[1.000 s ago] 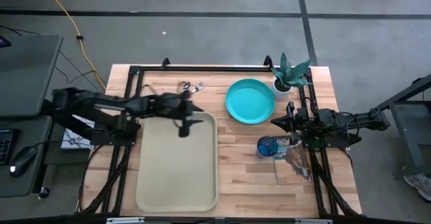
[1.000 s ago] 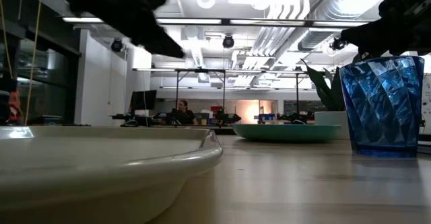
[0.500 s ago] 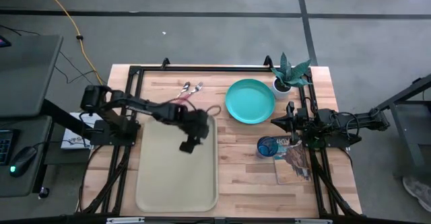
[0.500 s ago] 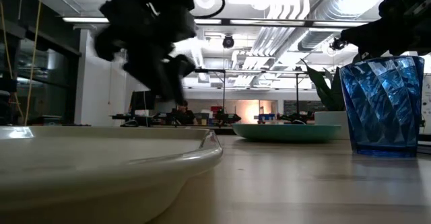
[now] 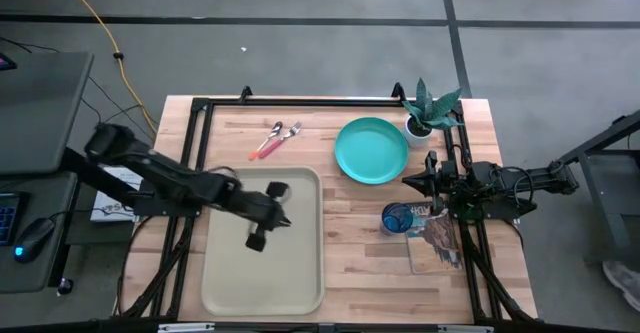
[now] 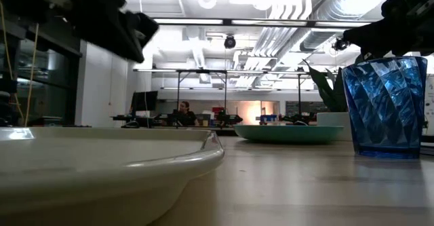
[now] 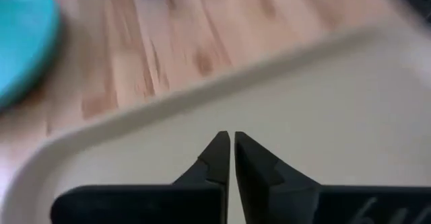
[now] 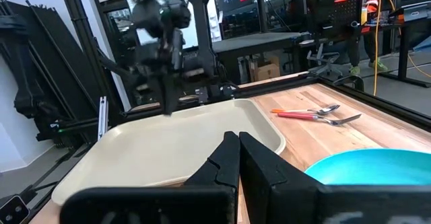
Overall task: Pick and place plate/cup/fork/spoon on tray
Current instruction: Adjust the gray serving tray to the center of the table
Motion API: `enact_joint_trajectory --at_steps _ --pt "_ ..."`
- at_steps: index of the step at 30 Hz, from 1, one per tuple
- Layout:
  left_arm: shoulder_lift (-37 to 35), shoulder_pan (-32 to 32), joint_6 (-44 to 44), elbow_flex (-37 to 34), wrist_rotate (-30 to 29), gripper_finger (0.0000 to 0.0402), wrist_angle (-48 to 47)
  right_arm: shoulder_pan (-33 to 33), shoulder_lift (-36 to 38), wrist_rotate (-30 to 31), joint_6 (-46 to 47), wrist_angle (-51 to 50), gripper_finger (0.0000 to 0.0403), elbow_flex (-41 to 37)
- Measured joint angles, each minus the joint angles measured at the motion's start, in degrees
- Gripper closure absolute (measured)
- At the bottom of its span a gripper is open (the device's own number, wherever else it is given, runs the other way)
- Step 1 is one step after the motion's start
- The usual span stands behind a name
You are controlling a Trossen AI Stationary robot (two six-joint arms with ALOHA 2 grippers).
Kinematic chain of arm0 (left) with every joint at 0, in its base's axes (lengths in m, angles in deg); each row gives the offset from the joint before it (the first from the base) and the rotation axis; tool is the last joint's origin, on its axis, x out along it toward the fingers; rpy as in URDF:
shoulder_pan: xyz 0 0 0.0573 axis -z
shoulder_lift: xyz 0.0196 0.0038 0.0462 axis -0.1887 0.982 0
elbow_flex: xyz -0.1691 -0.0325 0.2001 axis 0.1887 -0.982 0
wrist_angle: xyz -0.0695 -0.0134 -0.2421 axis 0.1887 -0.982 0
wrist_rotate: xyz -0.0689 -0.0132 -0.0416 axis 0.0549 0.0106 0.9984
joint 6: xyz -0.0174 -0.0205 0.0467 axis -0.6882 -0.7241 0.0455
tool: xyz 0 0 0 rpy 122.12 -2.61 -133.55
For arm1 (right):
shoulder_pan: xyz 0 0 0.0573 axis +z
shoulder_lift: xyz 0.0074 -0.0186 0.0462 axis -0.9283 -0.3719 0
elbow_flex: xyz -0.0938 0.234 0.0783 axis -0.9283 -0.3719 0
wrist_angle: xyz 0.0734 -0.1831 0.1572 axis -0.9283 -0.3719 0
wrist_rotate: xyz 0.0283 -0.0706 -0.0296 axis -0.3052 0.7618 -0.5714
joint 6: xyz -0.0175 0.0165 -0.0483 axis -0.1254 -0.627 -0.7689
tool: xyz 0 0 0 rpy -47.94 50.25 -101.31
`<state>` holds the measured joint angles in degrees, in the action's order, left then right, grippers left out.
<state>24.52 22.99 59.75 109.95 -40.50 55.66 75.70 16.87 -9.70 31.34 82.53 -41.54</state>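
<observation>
A: High view, status?
B: Tray [image 5: 262,273] has nothing on it. Plate [image 5: 371,150] sits on the bare table to the tray's right, cup [image 5: 397,217] just below it, near the right gripper [image 5: 430,185]. Fork + spoon [image 5: 274,139] lie together on the wood just past the tray's far edge. So 0 of 4 placed.
A: Low view?
B: Same: tray rim [image 6: 169,159] bare, cup [image 6: 384,108] and plate [image 6: 291,132] on the table, well apart from the tray.
A: Left wrist?
B: Left gripper [image 7: 231,146] hangs over the tray interior [image 7: 323,109], fingers nearly touching, gripping nothing.
A: Right wrist?
B: Right gripper [image 8: 237,146] w/ tips pinched together, holding nothing, waiting by the plate [image 8: 377,173]. Fork + spoon [image 8: 316,113] beyond.
A: Left to do?
B: All 4, I'd judge.
</observation>
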Motion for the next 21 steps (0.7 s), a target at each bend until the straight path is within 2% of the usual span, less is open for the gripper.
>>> enact_joint_trajectory --at_steps 6,10,11,13,16,21 --pt "-14.0 0.1 -2.1 -12.5 0.0 0.0401 18.8 0.0 0.0 0.8 -0.5 1.3 0.0402 0.0" --pt "-19.2 0.1 -2.1 -15.6 0.0 0.0401 23.6 0.0 0.0 2.5 7.2 14.1 0.0402 0.0" --pt "-20.0 0.1 -2.0 -16.0 0.0 0.0401 24.6 0.0 0.0 0.6 7.2 17.1 0.0402 0.0" --pt "-21.6 0.1 -1.1 -16.2 0.0 0.0401 25.3 0.0 -1.1 -7.2 5.3 24.5 0.0402 0.0" --pt "-23.2 0.1 -0.1 -16.2 -0.1 0.0401 26.2 1.0 -6.6 -16.1 4.3 37.0 0.0402 0.0" --pt "-25.4 0.1 -0.1 -16.2 -0.9 0.0401 27.3 4.3 -24.6 -15.2 0.8 41.3 0.0402 5.1"
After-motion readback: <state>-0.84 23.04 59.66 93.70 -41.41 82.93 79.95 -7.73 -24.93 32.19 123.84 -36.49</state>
